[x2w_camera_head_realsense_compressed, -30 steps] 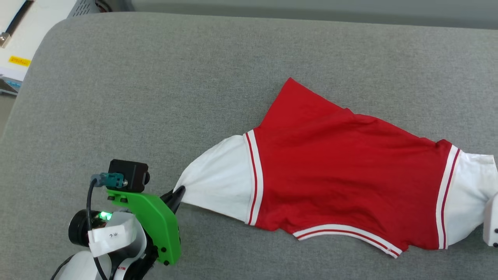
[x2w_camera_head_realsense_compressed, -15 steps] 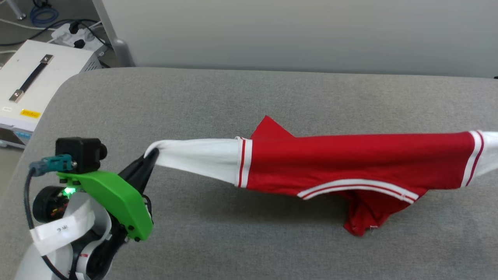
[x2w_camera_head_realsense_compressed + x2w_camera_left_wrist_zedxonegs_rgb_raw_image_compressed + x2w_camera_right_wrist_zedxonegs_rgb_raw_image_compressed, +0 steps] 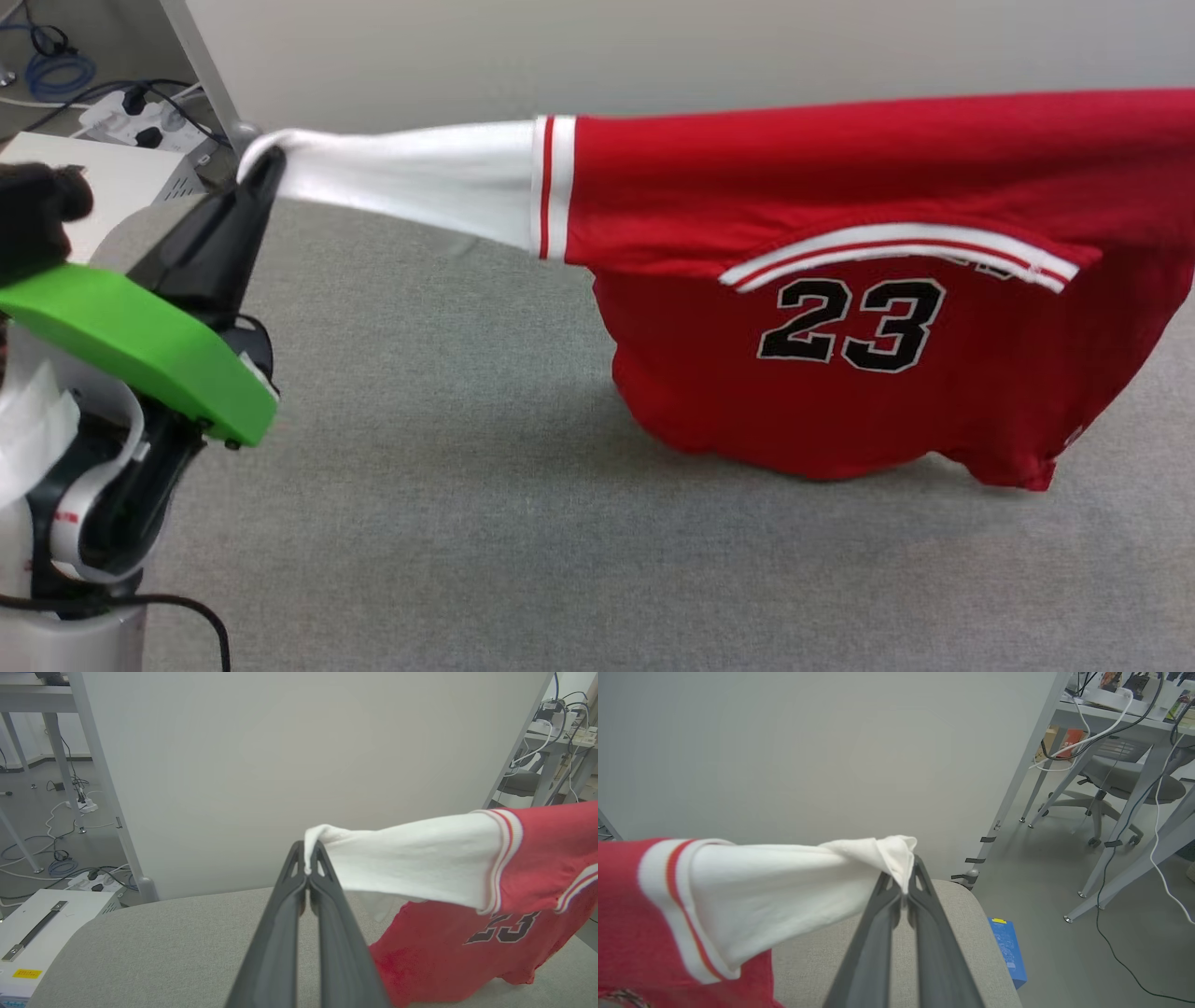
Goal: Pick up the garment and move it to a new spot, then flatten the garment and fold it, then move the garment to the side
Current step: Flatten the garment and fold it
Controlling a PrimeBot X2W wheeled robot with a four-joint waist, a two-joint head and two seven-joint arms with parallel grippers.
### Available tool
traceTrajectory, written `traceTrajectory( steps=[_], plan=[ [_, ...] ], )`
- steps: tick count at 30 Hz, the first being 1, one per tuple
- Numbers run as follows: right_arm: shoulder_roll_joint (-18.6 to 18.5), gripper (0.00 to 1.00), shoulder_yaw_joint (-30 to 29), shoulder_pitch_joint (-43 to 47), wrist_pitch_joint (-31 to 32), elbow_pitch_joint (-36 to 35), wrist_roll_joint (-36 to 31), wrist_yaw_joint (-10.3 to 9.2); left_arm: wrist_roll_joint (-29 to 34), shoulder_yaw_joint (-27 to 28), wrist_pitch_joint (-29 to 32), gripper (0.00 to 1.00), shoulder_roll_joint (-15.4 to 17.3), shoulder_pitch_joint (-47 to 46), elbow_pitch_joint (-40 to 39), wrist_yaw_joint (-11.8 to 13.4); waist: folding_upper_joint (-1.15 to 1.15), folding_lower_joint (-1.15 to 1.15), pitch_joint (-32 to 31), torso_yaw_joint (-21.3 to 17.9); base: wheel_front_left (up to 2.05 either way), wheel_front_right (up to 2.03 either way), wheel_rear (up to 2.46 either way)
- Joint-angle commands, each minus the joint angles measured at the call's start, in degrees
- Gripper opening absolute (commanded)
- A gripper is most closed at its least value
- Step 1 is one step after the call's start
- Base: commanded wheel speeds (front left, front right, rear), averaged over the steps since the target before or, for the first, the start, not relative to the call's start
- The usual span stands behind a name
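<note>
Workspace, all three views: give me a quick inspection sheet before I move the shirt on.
Surface: grey padded surface; the shirt's lower edge hangs at or just above it, cannot tell which.
Job's things: red T-shirt with white sleeves and a black 23, held up and stretched by both sleeve ends.
Clutter: nothing seen on the surface.
Grippers: left gripper and right gripper, fingers shut on one white sleeve end each.
Cables: loose cables on the floor near a power strip; more hang from a desk.
Surroundings: pale partition behind, white box, office chair, blue box on the floor.
</note>
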Motion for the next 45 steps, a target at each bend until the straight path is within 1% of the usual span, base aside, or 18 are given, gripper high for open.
traceTrajectory(
  steps=[1, 5, 10, 12, 15, 19, 23, 27, 31, 33, 39, 41, 45],
  plan=[
    [-0.3, 0.00, 0.0, -2.2, -0.9, 0.8, 0.4, -0.05, -0.7, 1.0, -0.3, 0.00, 0.8, -2.4, 0.0, -0.3, 0.00, 0.00, 1.4, -0.3, 0.00, 0.00, 0.00],
    [-1.6, 0.00, 2.4, -7.3, -3.2, 2.5, 0.0, -0.05, -0.9, 2.3, 0.1, 0.00, 2.5, -7.6, 1.1, -0.9, 0.00, 0.00, 4.6, -0.6, 0.00, 0.00, 0.00],
    [-3.6, 0.00, 5.7, -15.8, -6.7, 6.1, -0.4, -0.05, -1.7, 2.8, -0.3, 0.00, 3.6, -15.2, 4.2, -2.0, 0.00, 0.00, 10.1, -0.9, 0.00, 0.00, 0.00],
    [-4.4, 0.00, 7.0, -19.8, -8.2, 8.2, -0.7, -0.05, -0.5, 2.8, -0.2, 0.00, 4.8, -18.6, 6.3, -2.1, 0.00, 0.00, 12.5, -1.0, 0.00, 0.00, 0.00],
    [-5.2, 0.00, 9.5, -26.4, -10.6, 11.9, -1.4, -0.05, 0.8, 2.1, -0.7, 0.00, 5.5, -24.8, 10.1, -2.5, 0.00, 0.00, 16.5, -1.1, 0.00, 0.00, 0.00],
    [-5.4, 0.00, 13.0, -35.4, -14.6, 17.5, -3.1, -0.05, 2.3, 0.1, -1.4, 0.00, 6.7, -33.7, 15.6, -4.6, 0.00, 0.00, 21.4, -1.2, 0.00, 0.00, 0.00],
    [-4.4, 0.00, 16.1, -44.0, -19.0, 23.9, -5.8, -0.05, 4.0, -1.7, -3.3, 0.00, 7.1, -43.4, 21.7, -6.5, 0.00, 0.00, 26.2, -1.4, 0.00, 0.00, 0.00],
    [-2.6, 0.00, 18.1, -51.8, -23.3, 31.1, -8.6, -0.05, 6.3, -3.5, -6.4, 0.00, 6.9, -53.1, 29.0, -7.6, 0.00, 0.00, 30.2, -1.8, 0.00, 0.00, 0.00],
    [-0.2, 0.00, 17.8, -59.8, -29.6, 38.3, -12.5, -0.05, 8.5, -4.6, -11.6, 0.00, 6.1, -62.5, 36.7, -8.4, 0.00, 0.00, 33.7, -1.8, 0.00, 0.00, 0.00],
    [1.2, 0.00, 17.3, -62.7, -32.3, 41.9, -14.3, -0.05, 9.5, -5.0, -14.6, 0.00, 5.2, -65.8, 40.6, -8.3, 0.00, 0.00, 34.7, -1.6, 0.00, 0.00, 0.00],
    [3.8, 0.00, 16.7, -67.9, -39.5, 50.5, -18.2, -0.05, 11.3, -7.0, -22.4, 0.00, 2.7, -71.2, 50.4, -8.8, 0.00, 0.00, 36.4, -0.6, 0.00, 0.00, 0.00],
    [4.5, 0.00, 16.1, -68.3, -41.6, 52.6, -19.2, -0.05, 11.3, -7.3, -24.8, 0.00, 2.1, -71.3, 52.7, -9.1, 0.00, 0.00, 36.4, -0.3, 0.00, 0.00, 0.00],
    [5.2, 0.00, 16.3, -67.2, -44.7, 56.4, -19.9, -0.05, 10.7, -8.5, -27.8, 0.00, 1.1, -69.6, 56.6, -9.8, 0.00, 0.00, 36.0, 0.4, 0.00, 0.00, 0.00]
  ],
)
